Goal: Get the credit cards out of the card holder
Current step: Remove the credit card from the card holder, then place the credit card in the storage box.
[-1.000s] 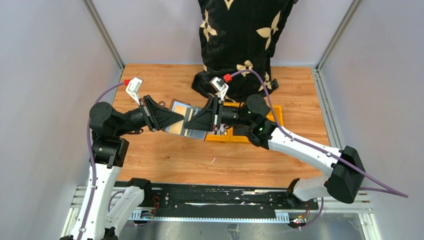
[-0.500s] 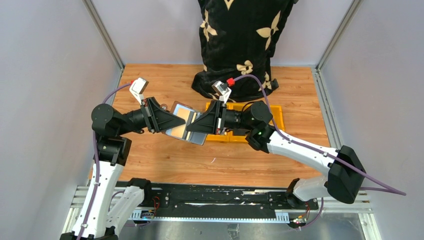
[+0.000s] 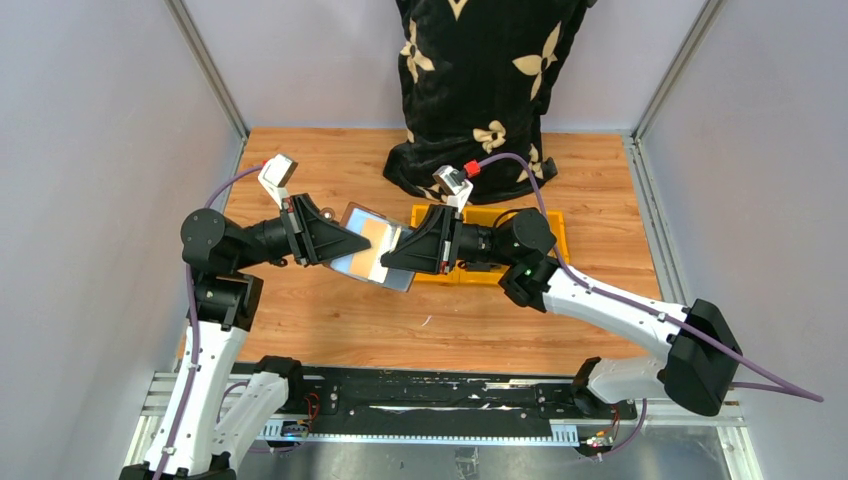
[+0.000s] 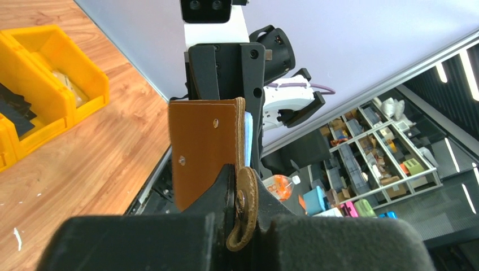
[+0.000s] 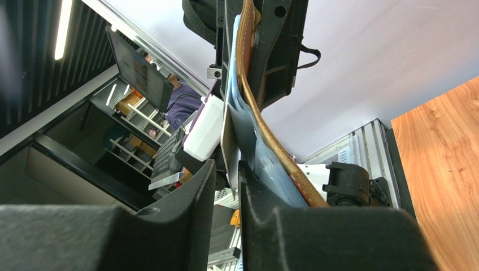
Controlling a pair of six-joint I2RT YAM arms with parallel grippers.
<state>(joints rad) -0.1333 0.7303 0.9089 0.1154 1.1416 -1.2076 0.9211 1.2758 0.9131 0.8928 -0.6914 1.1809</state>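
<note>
The wooden table [image 3: 330, 320] lies below both pincers. On its far side, beyond them, a black cloth [image 3: 480, 70] with tan flower shapes stands up against the back wall. A row of yellow bins [image 3: 553, 232] sits on the table under and behind the right pincer; from the left wrist view they lie off to one side, and dark flat pieces and a pale wrapped item show in them.

The card holder [image 3: 375, 240] hangs in the air above the table, between the two pincers, which meet tip to tip. It is opened out, showing its shiny inner side from above and its brown leather back with a snap strap to the left wrist camera.

The left pincer [image 3: 355, 243] is pressed together on one edge of the card holder. The right pincer [image 3: 385, 262] faces it from the opposite side, its fingers drawn nearly together at the edge of a thin credit card [image 5: 228, 135] that sticks out of the holder's inner side. Pale blue edges show beside the leather there.
</note>
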